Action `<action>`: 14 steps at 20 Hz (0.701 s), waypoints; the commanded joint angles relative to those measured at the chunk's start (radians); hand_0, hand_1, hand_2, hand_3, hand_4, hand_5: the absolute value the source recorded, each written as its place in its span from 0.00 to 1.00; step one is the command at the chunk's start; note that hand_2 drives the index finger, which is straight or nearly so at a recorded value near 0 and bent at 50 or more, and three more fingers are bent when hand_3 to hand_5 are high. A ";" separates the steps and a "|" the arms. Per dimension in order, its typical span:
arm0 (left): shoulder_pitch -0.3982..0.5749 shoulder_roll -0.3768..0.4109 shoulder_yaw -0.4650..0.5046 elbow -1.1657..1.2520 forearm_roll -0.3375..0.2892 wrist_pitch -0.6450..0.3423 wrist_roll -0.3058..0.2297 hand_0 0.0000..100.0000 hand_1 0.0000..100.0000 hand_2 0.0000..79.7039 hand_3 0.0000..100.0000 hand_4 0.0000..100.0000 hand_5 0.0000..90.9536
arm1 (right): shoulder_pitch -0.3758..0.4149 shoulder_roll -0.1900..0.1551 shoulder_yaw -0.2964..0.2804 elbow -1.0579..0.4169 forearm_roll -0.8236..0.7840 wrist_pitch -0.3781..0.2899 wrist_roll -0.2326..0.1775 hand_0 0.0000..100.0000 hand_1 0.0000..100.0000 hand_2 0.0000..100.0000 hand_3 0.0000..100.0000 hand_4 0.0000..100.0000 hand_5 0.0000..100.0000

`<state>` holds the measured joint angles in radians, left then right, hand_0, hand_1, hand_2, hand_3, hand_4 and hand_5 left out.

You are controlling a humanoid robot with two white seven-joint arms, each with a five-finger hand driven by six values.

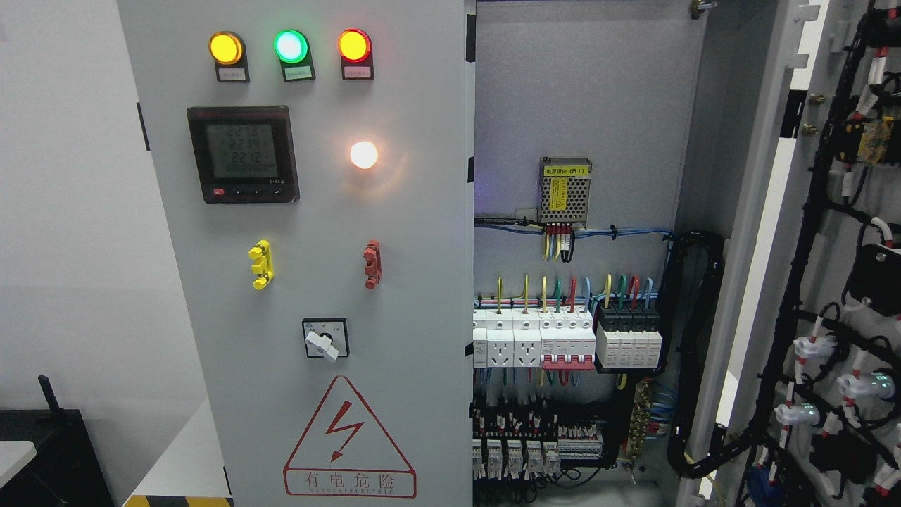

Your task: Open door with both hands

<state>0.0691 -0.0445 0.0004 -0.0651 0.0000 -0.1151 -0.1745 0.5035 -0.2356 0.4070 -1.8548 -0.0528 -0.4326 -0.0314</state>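
Nowhere in the head view is either robot hand to be seen; no arm enters from the lower left or the lower right, so whether the fingers are released, clenched or grasping anything cannot be told.

Nearest the middle of the view stands the left door (pixel 310 282), closed and flat to the camera; on it are carried three lamps (pixel 289 46) in amber, green and red, a meter (pixel 243 153), a white lamp (pixel 364 155), a yellow handle (pixel 260 265), a red handle (pixel 372 264), a switch (pixel 324 339) and a warning sign (pixel 349 440). Just beside its right edge the cabinet interior (pixel 577 105) is laid bare, with breakers (pixel 566 338) and coloured wiring across the back plate; at the far right the right door (pixel 830 282) is swung wide open, its inner face hung with black cable looms.

The task is judged half done: one leaf is open, the other not yet.

The left door is judged to be stiff sheet steel, fairly heavy with its fittings, and smooth enough to slip under a flat palm; hold is best taken at the yellow or red handle, or at the free right edge beside the opening; the lamps, meter and switch are fragile and should be left untouched; the pull would need to follow the hinge arc.
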 commanded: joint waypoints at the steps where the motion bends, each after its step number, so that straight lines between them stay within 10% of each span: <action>1: 0.000 0.000 0.012 -0.001 -0.011 -0.001 0.000 0.00 0.00 0.00 0.00 0.03 0.00 | -0.144 0.022 0.013 -0.020 -0.002 0.035 -0.001 0.11 0.00 0.00 0.00 0.00 0.00; 14: 0.000 -0.002 0.012 -0.001 -0.011 0.000 0.000 0.00 0.00 0.00 0.00 0.03 0.00 | -0.396 0.030 -0.014 -0.009 -0.146 0.300 -0.009 0.11 0.00 0.00 0.00 0.00 0.00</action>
<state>0.0690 -0.0445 0.0000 -0.0658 0.0000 -0.1146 -0.1754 0.2194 -0.2160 0.4024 -1.8623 -0.1348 -0.1939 -0.0396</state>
